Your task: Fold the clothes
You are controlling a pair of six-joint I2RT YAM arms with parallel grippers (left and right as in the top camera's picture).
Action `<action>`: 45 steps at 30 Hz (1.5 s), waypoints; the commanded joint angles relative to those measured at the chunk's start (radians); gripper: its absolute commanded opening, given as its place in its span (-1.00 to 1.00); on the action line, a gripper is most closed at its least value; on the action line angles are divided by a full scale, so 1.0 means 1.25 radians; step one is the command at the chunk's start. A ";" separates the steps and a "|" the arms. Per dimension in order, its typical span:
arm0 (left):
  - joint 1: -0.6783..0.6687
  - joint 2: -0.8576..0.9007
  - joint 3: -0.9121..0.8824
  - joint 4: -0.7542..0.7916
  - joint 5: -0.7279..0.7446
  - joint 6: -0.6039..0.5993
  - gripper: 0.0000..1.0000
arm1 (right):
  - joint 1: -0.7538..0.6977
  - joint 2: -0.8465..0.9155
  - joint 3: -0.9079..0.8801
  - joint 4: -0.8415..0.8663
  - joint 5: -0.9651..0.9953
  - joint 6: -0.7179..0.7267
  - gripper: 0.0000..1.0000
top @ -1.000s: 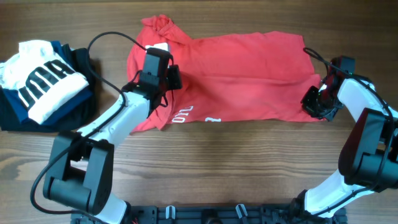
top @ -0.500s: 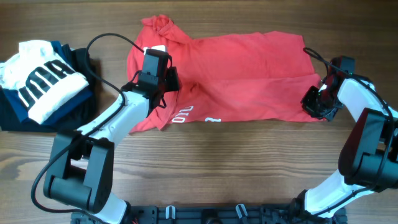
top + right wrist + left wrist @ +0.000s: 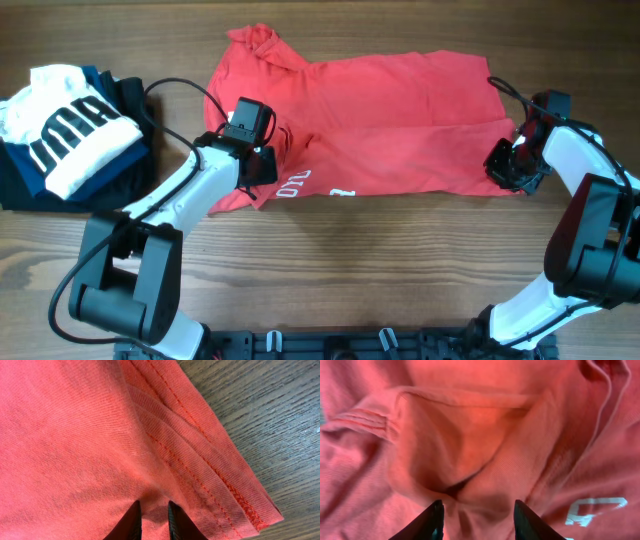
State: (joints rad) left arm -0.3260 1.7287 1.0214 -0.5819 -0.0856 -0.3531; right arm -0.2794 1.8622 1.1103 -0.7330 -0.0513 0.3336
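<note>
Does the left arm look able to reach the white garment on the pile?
Probably yes: the white garment lies uncovered on that arm's side, and its fingers stand open over the red shirt.

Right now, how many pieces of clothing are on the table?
4 visible: the red T-shirt spread centrally; stacked at the left edge, a white garment atop a navy garment and a black garment. More may hide beneath.

The red short-sleeved T-shirt (image 3: pixel 400 100) is soft, matt knit cloth; the brown table (image 3: pixel 350 270) under it is matt, grained wood.
</note>
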 commanded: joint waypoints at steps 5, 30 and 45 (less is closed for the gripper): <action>0.007 -0.022 0.006 0.005 -0.131 -0.048 -0.11 | 0.001 0.012 -0.007 -0.002 0.014 -0.015 -0.62; 0.045 0.002 0.006 0.096 -0.088 -0.059 -0.92 | 0.001 0.012 -0.007 -0.005 0.014 -0.015 -0.62; 0.113 -0.038 0.009 0.180 -0.114 -0.056 -0.36 | 0.001 0.012 -0.007 -0.006 0.014 -0.015 -0.62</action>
State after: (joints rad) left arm -0.1913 1.6928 1.0214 -0.3515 -0.2131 -0.4221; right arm -0.2790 1.8622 1.1103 -0.7361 -0.0513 0.3267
